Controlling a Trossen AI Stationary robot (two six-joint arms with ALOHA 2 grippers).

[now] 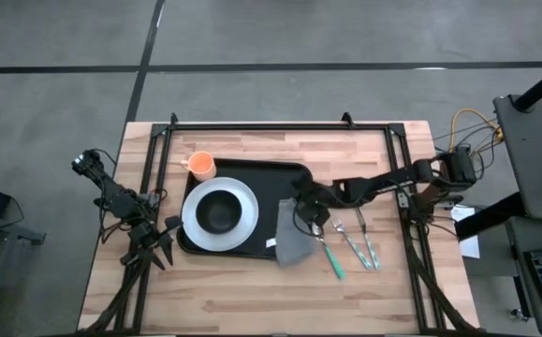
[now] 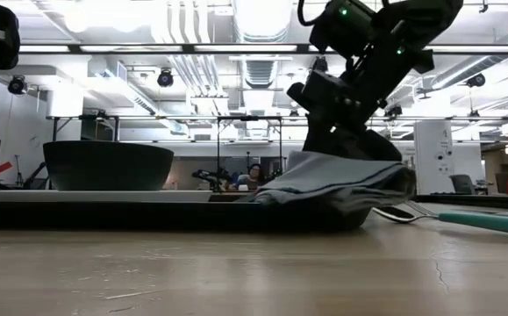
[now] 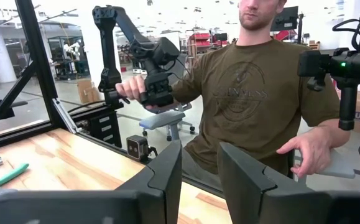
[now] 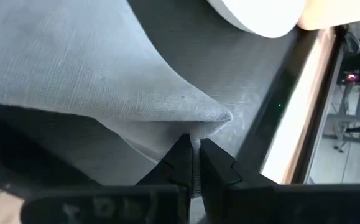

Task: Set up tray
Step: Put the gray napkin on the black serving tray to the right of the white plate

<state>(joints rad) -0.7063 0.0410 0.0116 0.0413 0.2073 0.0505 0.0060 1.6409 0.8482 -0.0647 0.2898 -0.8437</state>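
Note:
The black tray [image 1: 271, 178] lies mid-table and carries a white plate [image 1: 242, 220] with a black bowl [image 1: 219, 213] and an orange cup [image 1: 202, 166]. A grey napkin [image 1: 292, 236] sits at the tray's right end, its near part over the rim onto the table. My right gripper [image 1: 308, 212] is over the napkin's far end, shut on it. In the low view the napkin [image 2: 341, 186] humps up under that gripper [image 2: 341, 140]. My left gripper [image 3: 199, 171] waits open at the table's left edge, pointing out at the room. My right gripper pinches a raised peak of the grey napkin [image 4: 198, 127] between its two fingertips [image 4: 178, 155], coming from above and slanting down. How many layers, I cannot tell. The cloth is drawn up into a point at the fingers; the rest lies on the tray and table.
A teal-handled spoon, a fork and a knife [image 1: 357, 241] lie on the wood right of the tray. The black frame rails [image 1: 280, 124] border the table. A seated person [image 3: 254, 93] is beyond the table in the left wrist view.

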